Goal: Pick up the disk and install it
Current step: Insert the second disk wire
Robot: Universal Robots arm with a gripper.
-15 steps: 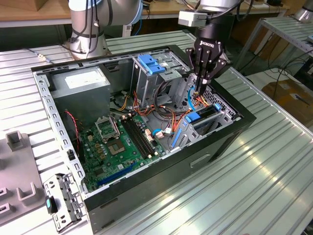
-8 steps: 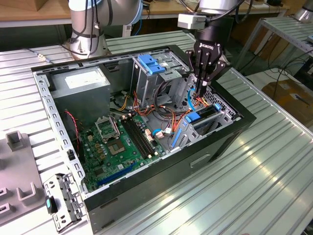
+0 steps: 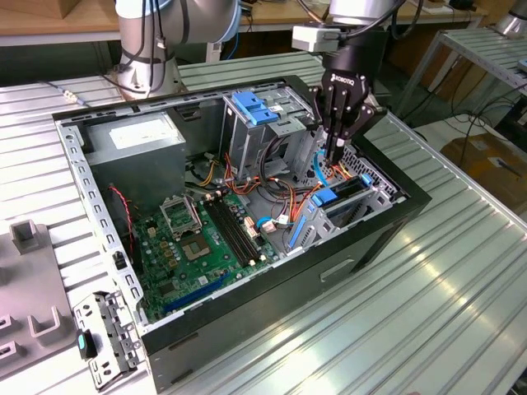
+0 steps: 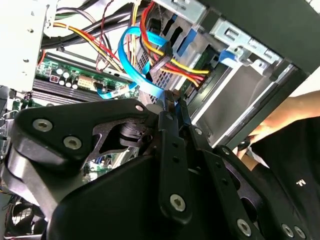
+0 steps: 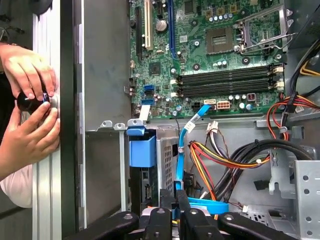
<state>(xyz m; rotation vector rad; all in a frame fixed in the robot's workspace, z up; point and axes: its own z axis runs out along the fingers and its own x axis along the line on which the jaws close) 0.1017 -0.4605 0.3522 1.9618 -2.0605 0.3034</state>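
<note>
Lower left of the exterior view, nearest: grey fixture block and a small metal bracket lying on the ribbed desk, just beside the open computer case.

Inside the case, middle ground: green motherboard, bare CPU socket, memory slots. Grey power supply box sits at the upper-left corner of the case.

Right of centre: end effector reaches down into the drive bay, among the orange, yellow and blue cables. In the second wrist view its fingers stand nearly closed, with something thin, likely a cable, between them.

The disk stands in the lower drive cage just below the fingertips, blue rail and tab showing; first wrist view shows the blue tab at the bay mouth. Judgement: pick-up is done and the disk is seated or nearly so; whether it is latched I cannot tell. No data cable looks attached.

Farther back: tall drive cage with blue tab.

A person's hands work a small knob at the case edge, left of the first wrist view.
</note>
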